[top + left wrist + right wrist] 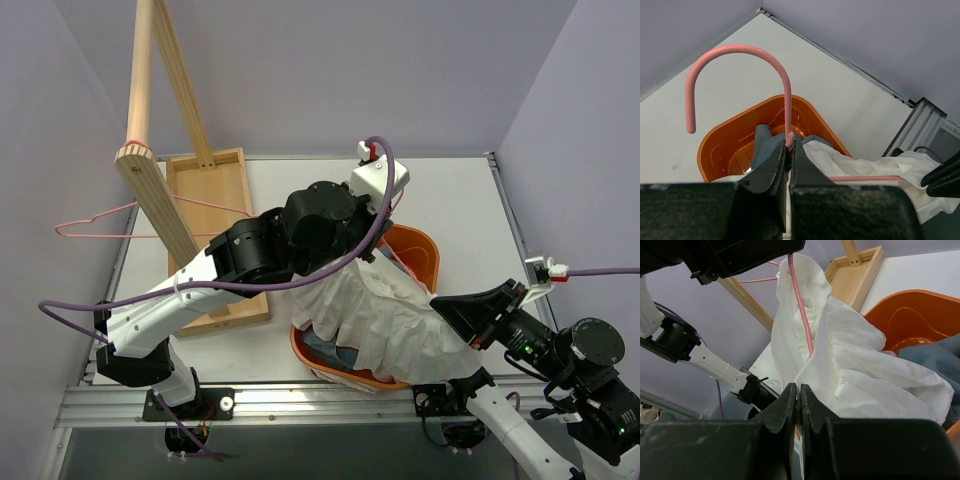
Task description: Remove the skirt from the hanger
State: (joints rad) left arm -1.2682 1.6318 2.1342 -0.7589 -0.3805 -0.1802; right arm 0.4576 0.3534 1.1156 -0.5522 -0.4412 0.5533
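A white ruffled skirt [385, 320] hangs on a pink wire hanger [740, 50] above an orange basket [418, 252]. My left gripper [788, 146] is shut on the hanger's neck just below the hook, and holds it over the basket. The hanger's bar [867, 178] runs right under the skirt [865, 162]. My right gripper [799, 388] is shut on the skirt's edge [860, 370], below the hanger's wire [800, 305]. In the top view the right gripper [438, 306] touches the skirt's right side. The left fingers are hidden under the wrist there.
The basket [730, 135] holds blue-grey cloth [762, 142]. A wooden tray [215, 190] with a slanted wooden rack [150, 180] stands at the back left. A second pink hanger [95, 222] hangs on the rack. Grey walls close in on three sides.
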